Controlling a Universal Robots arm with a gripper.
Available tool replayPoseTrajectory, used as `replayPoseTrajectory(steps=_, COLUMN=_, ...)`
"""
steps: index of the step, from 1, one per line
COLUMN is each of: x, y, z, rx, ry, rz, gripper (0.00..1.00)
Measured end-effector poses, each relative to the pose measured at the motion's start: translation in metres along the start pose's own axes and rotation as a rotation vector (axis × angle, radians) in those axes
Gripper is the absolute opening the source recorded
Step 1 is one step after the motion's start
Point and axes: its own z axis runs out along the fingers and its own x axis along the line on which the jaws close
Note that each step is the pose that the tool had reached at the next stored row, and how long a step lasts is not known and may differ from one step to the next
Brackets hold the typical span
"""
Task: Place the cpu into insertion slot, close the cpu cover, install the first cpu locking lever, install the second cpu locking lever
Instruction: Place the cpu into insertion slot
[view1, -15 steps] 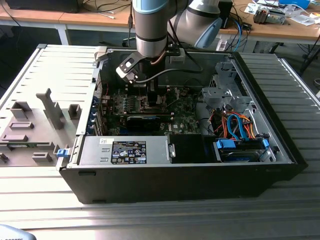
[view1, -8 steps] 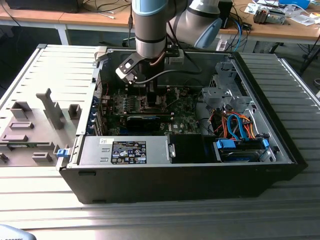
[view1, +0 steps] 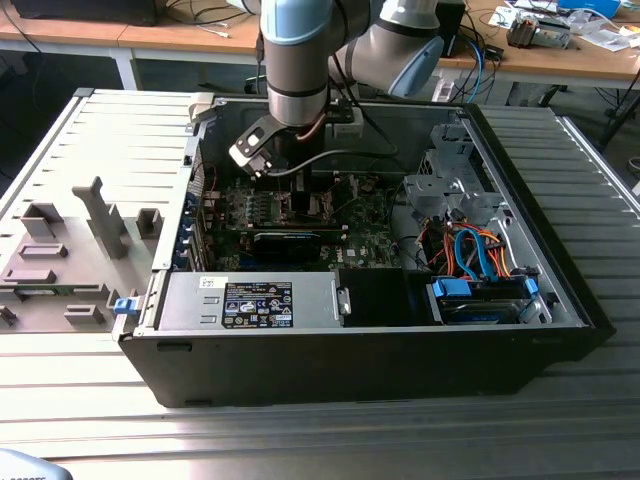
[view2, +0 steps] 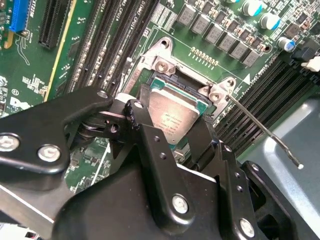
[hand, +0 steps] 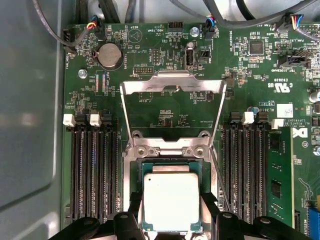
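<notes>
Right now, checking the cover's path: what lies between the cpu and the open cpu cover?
In the first wrist view, a silver hinge bracket with two screws lies between the cpu and the raised cpu cover.

Dull brushed grey metal on the chip (hand: 171, 200); bright smooth steel on the cover frame (hand: 172, 87); glossy green lacquer on the board (hand: 150, 37); matt black gripper (view2: 172, 122) with shiny screws (view2: 180, 202); matt grey sheet metal for the case (hand: 30, 125).
</notes>
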Motion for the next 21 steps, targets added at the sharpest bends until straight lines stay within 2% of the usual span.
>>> replayPoseTrajectory(steps=12, x=-0.0001, y=0.0000, z=0.0005, rx=-0.0002, ry=-0.0009, rz=0.005, gripper=0.54)
replayPoseTrajectory(steps=13, x=-0.0001, y=0.0000, z=0.0006, rx=0.0001, ry=-0.0006, rz=0.005, gripper=0.55)
replayPoseTrajectory(steps=14, x=0.0000, y=0.0000, z=0.0006, rx=0.0000, ry=-0.0005, rz=0.005, gripper=0.62)
replayPoseTrajectory(steps=21, x=0.0000, y=0.0001, z=0.0006, rx=0.0001, ry=-0.0002, rz=-0.001, gripper=0.62)
